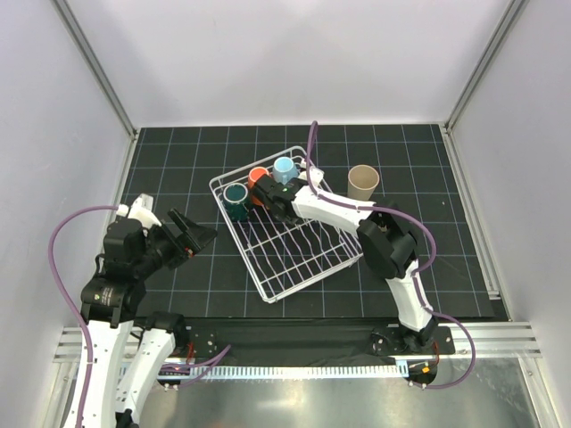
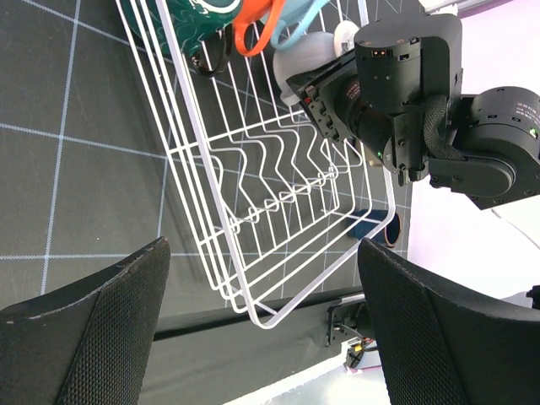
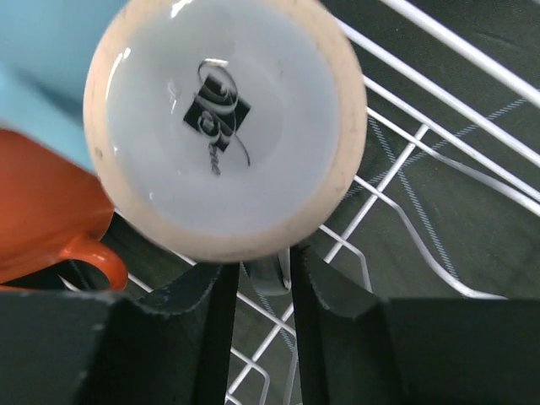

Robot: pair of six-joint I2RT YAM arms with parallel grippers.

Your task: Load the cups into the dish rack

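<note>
Right hand (image 3: 260,278) pinches a white cup (image 3: 224,126), seemingly by its handle; logo-stamped base.

A black table (image 1: 178,152) marked with a thin pale grid fills the floor of a white-walled enclosure. Three things rest directly on it. A white wire dish rack (image 1: 238,241) sits near the middle, turned at an angle to the grid lines so that one corner points toward the near edge. A tall beige tumbler (image 1: 363,184) stands upright on the table, mouth up, just beyond the rack's far right corner and apart from it. A dark blue mug sits beside the rack's right side. A plain black strip borders the table's near edge.
</note>
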